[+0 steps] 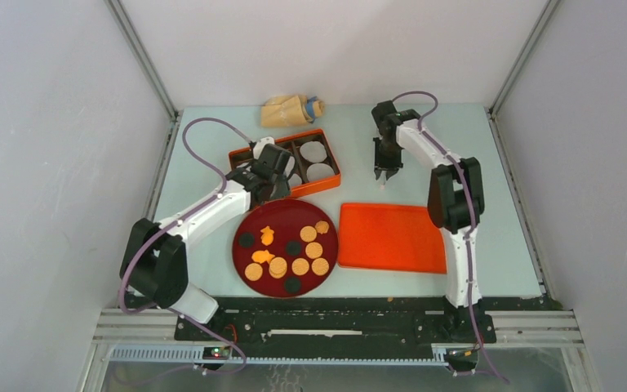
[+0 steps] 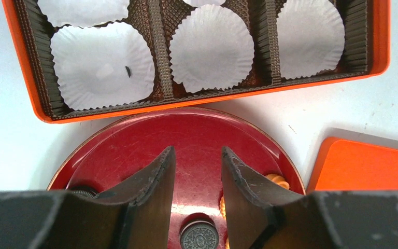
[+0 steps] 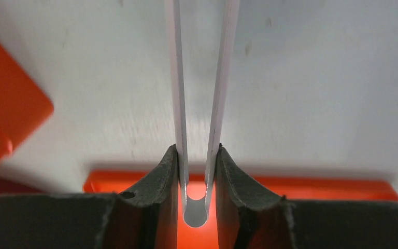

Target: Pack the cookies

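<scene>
The cookies lie on a dark red plate (image 1: 290,216): orange-tan discs (image 1: 309,233), dark discs (image 1: 246,240) and two irregular orange ones (image 1: 267,235). My left gripper (image 1: 276,189) is open and empty over the plate's far edge, just short of the orange box (image 1: 332,159). In the left wrist view my left gripper (image 2: 197,150) stands over bare plate (image 2: 197,129), with a dark cookie (image 2: 199,236) below it and the box (image 2: 215,98) with white liners (image 2: 211,46) ahead. My right gripper (image 1: 385,173) is shut on white tongs (image 3: 178,78), also seen in the right wrist view (image 3: 197,150).
The orange lid (image 1: 392,237) lies right of the plate; it shows in the left wrist view (image 2: 368,166) and the right wrist view (image 3: 300,187). A tan bag (image 1: 290,110) lies at the back of the table. Walls enclose the table's sides.
</scene>
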Robot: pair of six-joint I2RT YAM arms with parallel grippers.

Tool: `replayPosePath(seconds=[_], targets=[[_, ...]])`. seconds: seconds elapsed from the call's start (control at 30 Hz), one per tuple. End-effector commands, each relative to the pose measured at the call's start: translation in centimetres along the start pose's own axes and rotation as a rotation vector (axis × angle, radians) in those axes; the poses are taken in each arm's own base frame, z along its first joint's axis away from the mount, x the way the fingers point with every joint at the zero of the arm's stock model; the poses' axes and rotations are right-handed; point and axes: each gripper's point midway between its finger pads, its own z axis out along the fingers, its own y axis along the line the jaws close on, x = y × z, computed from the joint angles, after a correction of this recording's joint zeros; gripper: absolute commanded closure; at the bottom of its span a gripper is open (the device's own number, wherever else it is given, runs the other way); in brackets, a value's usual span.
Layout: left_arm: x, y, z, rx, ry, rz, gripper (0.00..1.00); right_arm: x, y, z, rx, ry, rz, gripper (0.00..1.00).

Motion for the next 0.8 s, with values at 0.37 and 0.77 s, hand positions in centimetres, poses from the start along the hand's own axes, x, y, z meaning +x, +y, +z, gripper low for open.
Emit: replayPosePath(seconds=[0.37, 0.77], targets=[[-0.8, -1.5, -1.8, 0.089, -0.026, -0.005, 0.57, 14.6, -0.2, -4.2, -0.049, 0.127, 0.012, 0.79], [-0.5, -1.1, -1.8, 0.081, -0.036, 0.002, 0.57, 13.2, -1.5, -4.1, 0.034, 0.054, 0.001, 0.61]])
